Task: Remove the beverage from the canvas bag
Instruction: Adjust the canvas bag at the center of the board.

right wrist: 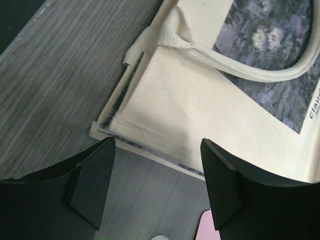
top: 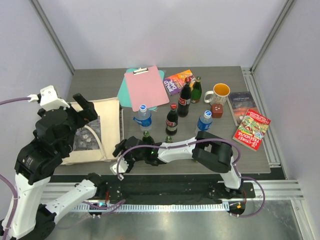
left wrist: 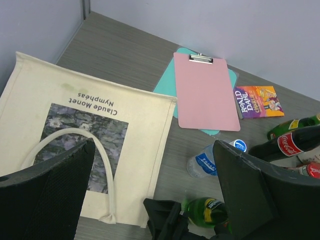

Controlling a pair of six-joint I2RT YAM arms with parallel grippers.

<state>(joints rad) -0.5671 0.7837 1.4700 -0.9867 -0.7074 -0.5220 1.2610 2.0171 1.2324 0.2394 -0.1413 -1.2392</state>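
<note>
The cream canvas bag (top: 102, 131) lies flat at the table's left, its dark picture facing up; it also shows in the left wrist view (left wrist: 100, 125) and the right wrist view (right wrist: 200, 100). No beverage shows inside it. My left gripper (top: 86, 111) hovers open and empty above the bag, fingers (left wrist: 55, 195) wide apart. My right gripper (top: 120, 152) is open and empty, low at the bag's near right corner, where the cloth edge (right wrist: 150, 142) lies between its fingers (right wrist: 92, 182). A green bottle (top: 146, 137) stands just behind the right arm, also in the left wrist view (left wrist: 207, 211).
Right of the bag stand two water bottles (top: 143, 117), cola bottles (top: 171, 120) and another green bottle (top: 196, 90). A pink clipboard (top: 146, 87), books (top: 251, 129), a mug (top: 220, 93) and a small brown box (top: 216, 110) lie further back and right.
</note>
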